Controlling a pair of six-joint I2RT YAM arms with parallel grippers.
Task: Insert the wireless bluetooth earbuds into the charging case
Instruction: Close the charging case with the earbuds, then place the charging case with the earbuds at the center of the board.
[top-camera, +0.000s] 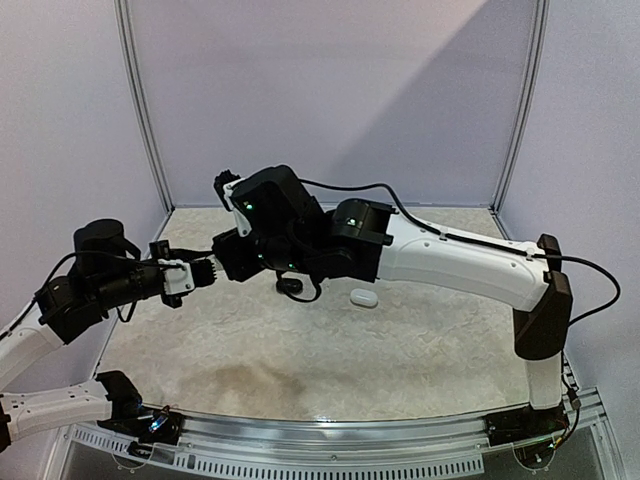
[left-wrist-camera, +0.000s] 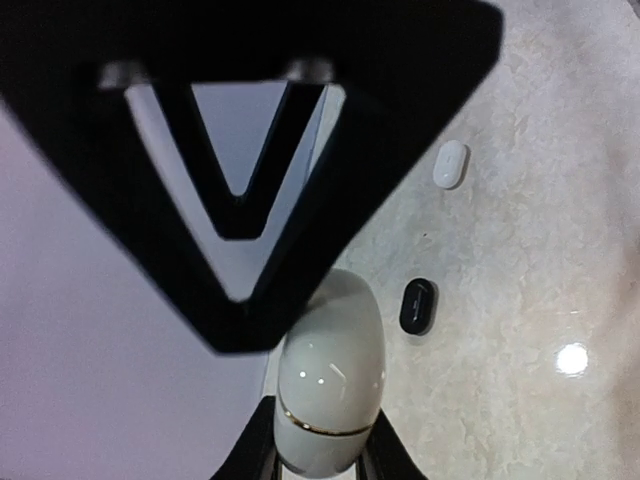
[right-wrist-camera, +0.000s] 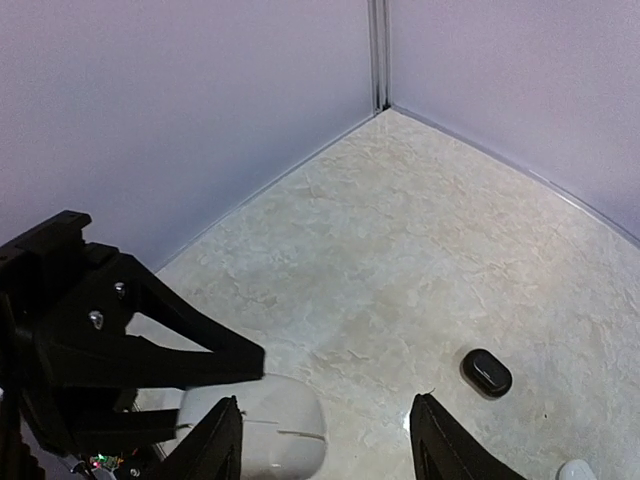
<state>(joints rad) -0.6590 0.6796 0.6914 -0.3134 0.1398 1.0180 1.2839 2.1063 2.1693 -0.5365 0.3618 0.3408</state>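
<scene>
Two loose oval items are showing; the case (left-wrist-camera: 330, 375), likely light, hard and slick, is hanging above the surface (left-wrist-camera: 545, 250), your left hand (left-wrist-camera: 326, 452) clamping it near its seam, your open right hand (right-wrist-camera: 326, 408) hovering by its free end, where a square pinch looks safest.

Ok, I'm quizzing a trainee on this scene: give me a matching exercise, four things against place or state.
1 white case
2 black oval item
3 white oval item
4 right gripper

a jaws open, beside the case
b on the table, farther from the case
c held in the left gripper, jaws shut
d on the table, nearer the case

Pairs: 1-c, 2-d, 3-b, 4-a
</scene>
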